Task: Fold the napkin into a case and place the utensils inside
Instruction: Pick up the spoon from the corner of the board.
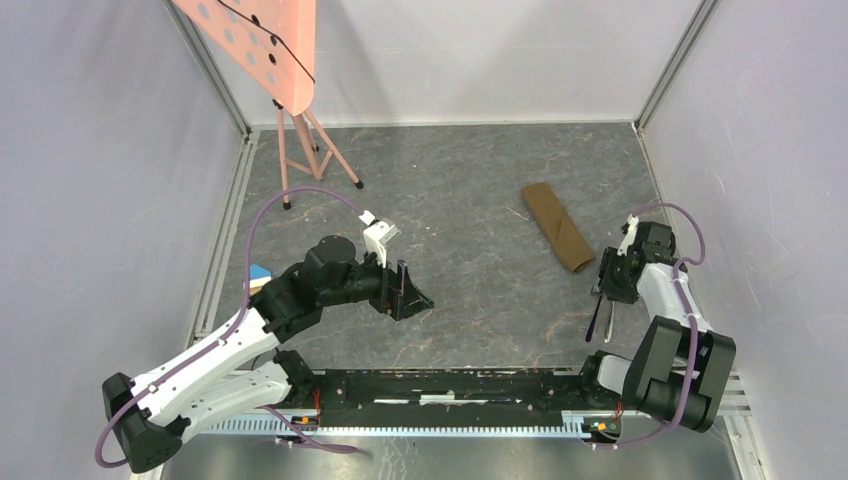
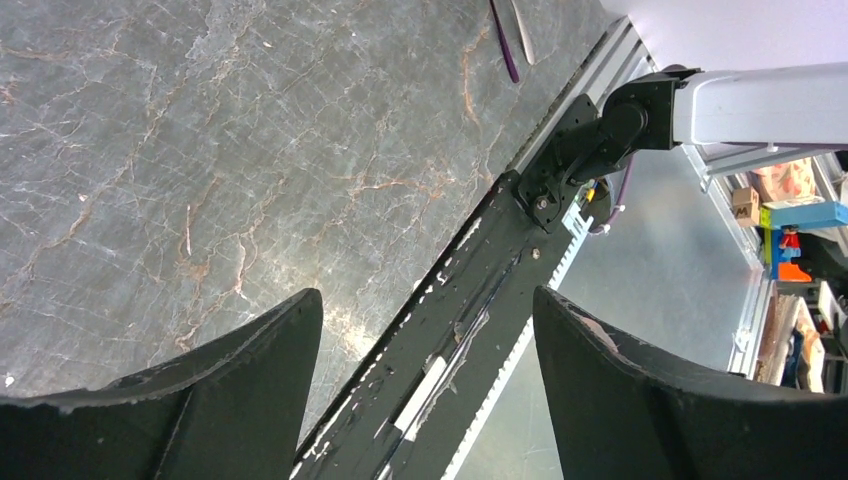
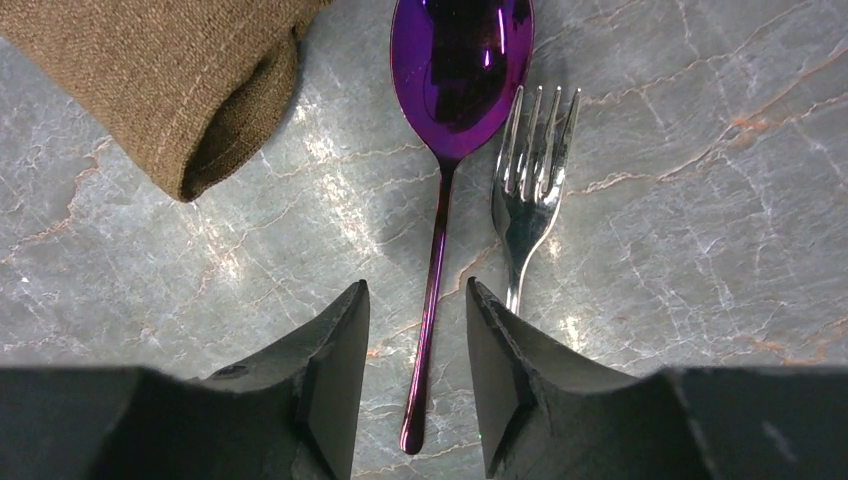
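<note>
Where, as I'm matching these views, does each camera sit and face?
Top external: above and behind the bases, looking down on the table; both arms show.
Left wrist: behind the left gripper, looking across the table toward the right arm's base; its open fingers show.
Right wrist: behind the right gripper, looking down at spoon, fork and case; its fingers straddle the spoon handle.
Shared: both wrist views catch the spoon and fork.
</note>
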